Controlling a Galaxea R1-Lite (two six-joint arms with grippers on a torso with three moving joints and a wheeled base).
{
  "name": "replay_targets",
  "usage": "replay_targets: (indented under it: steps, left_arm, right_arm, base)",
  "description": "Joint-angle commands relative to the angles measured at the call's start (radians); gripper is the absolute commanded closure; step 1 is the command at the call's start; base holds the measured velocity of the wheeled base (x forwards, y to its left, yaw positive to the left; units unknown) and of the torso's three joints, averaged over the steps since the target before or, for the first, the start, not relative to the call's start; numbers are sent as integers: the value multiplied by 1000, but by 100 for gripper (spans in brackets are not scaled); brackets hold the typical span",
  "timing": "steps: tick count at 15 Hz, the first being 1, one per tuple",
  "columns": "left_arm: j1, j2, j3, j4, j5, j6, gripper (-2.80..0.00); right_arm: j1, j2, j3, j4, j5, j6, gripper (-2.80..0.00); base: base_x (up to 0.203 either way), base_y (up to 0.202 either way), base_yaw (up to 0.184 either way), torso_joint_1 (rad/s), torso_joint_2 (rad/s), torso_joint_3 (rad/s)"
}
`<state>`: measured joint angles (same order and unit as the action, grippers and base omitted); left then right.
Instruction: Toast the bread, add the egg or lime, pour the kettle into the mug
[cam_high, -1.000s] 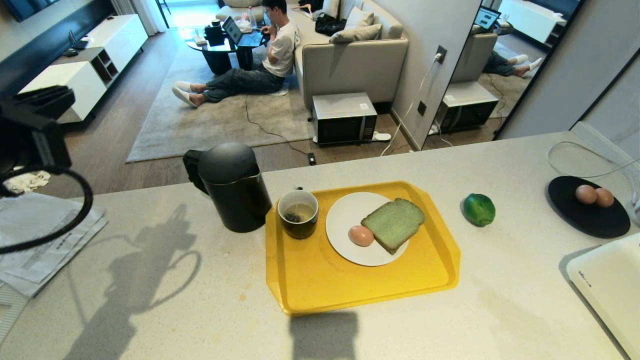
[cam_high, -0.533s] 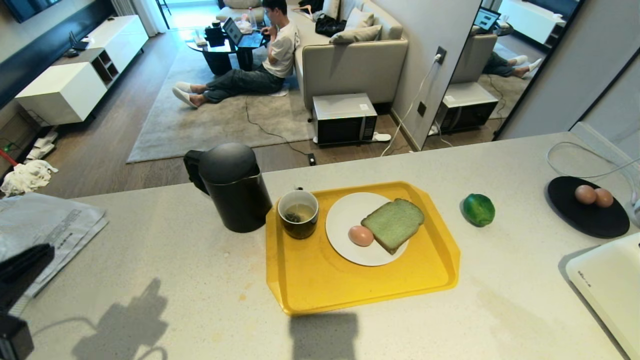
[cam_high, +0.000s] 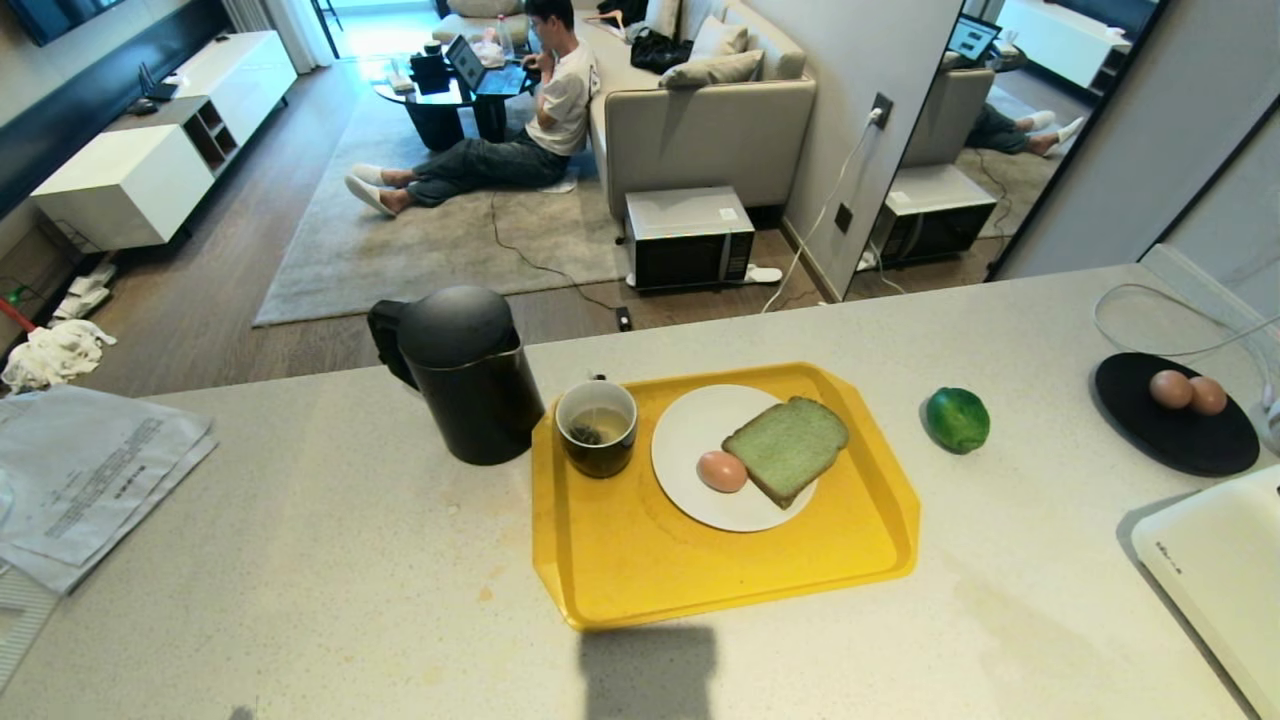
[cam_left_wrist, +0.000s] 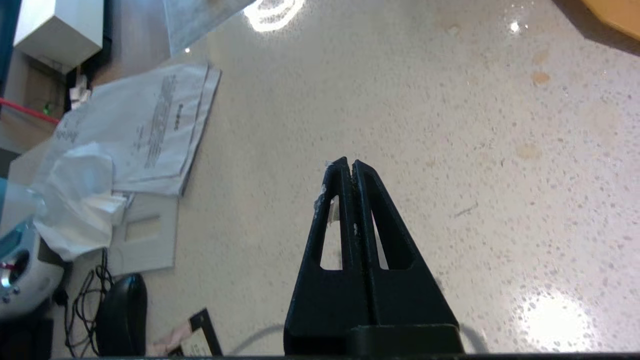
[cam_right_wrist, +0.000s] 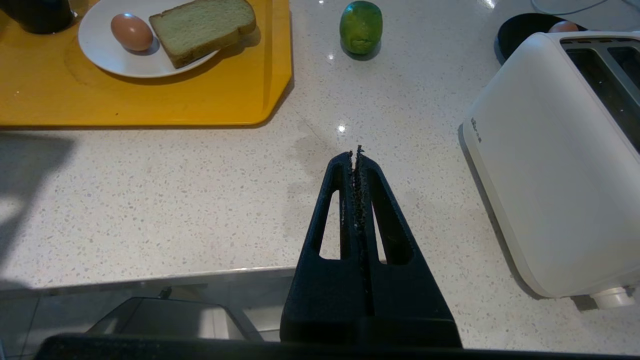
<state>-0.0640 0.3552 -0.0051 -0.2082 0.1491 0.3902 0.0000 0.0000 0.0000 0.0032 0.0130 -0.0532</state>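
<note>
The pale green bread and the pinkish egg lie on a white plate on a yellow tray. The dark mug, with liquid and a tea bag in it, stands at the tray's far left corner. Just left of it is the black kettle. The lime rests on the counter right of the tray. Neither arm shows in the head view. My left gripper is shut and empty over bare counter. My right gripper is shut and empty near the counter's front edge, with the bread, egg and lime beyond it.
A white toaster sits at the counter's near right corner. A black dish holding two brown eggs is behind it. Papers lie at the counter's left end. A person sits on the floor by a sofa beyond the counter.
My left arm has dropped from high at the left edge of the head view down and out of that view. Its shadow on the counter has gone too. The things on the counter have not moved.
</note>
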Motion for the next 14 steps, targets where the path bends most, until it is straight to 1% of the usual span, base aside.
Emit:
replay_targets:
  steps: [1, 3, 4, 6, 10, 13, 14]
  left_arm:
    - [17, -94, 3, 82, -37, -24, 0]
    - [37, -146, 1, 133, -124, -72, 0]
    - [49, -172, -4, 168, -147, -83, 0]
    - [55, -221, -9, 185, -145, -90, 0]
    - [60, -341, -9, 179, -139, -100, 0]
    - [61, -354, -6, 173, -140, -106, 0]
    - [61, -354, -2, 162, -158, -130, 0]
  right_arm:
    - [0, 2, 2, 0, 1, -1, 0]
    - [0, 2, 2, 0, 1, -1, 0]
    - [0, 2, 2, 0, 1, -1, 0]
    - [0, 2, 2, 0, 1, -1, 0]
    - [0, 2, 2, 0, 1, -1, 0]
    - [0, 2, 2, 0, 1, -1, 0]
    - [0, 2, 2, 0, 1, -1, 0]
  base:
    - [0, 0, 0, 0, 0, 0]
    - [0, 0, 0, 0, 0, 0]
    - [0, 0, 0, 0, 0, 0]
    - [0, 0, 0, 0, 0, 0]
    - [0, 0, 0, 0, 0, 0]
    - [0, 0, 0, 0, 0, 0]
    - [0, 0, 0, 0, 0, 0]
